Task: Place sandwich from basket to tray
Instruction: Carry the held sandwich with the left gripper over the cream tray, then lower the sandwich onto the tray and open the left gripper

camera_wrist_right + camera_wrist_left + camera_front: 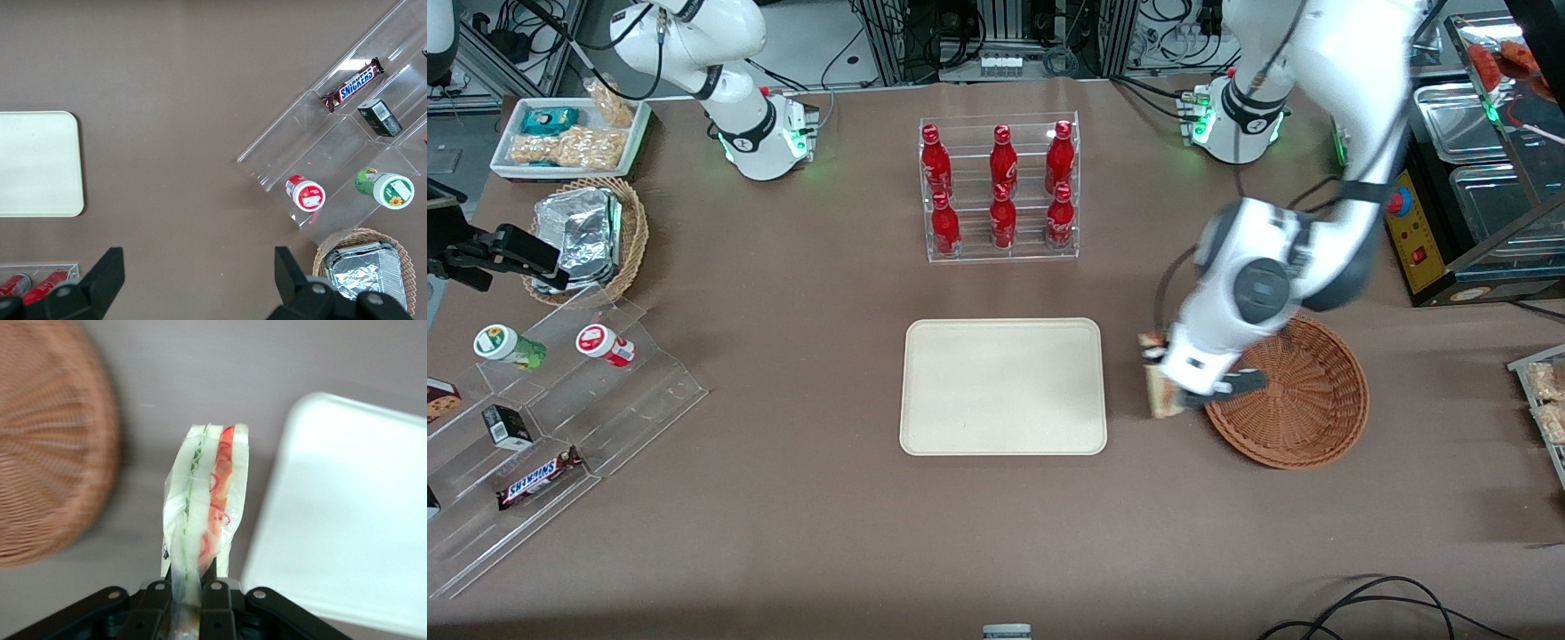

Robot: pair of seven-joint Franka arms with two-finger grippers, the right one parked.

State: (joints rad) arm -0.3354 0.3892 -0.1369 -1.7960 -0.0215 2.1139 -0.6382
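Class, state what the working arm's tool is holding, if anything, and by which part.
The tool is shut on the wrapped sandwich, pinching one end edge; it hangs between basket and tray.

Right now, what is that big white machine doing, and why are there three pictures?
The white machines are robot arms. One picture looks down on the whole table from the front. The other two come from small cameras on the arms' wrists.

The working arm's gripper, a hand with two fingers, is shut on a sandwich in clear wrap. It hangs above the brown table, between the round reddish-brown basket and the cream tray. The sandwich is out of the basket and not yet on the tray, which has nothing on it.

Also on the table: a clear rack of red bottles, clear steps holding snacks such as a Snickers bar, and a lighter basket with foil packets.
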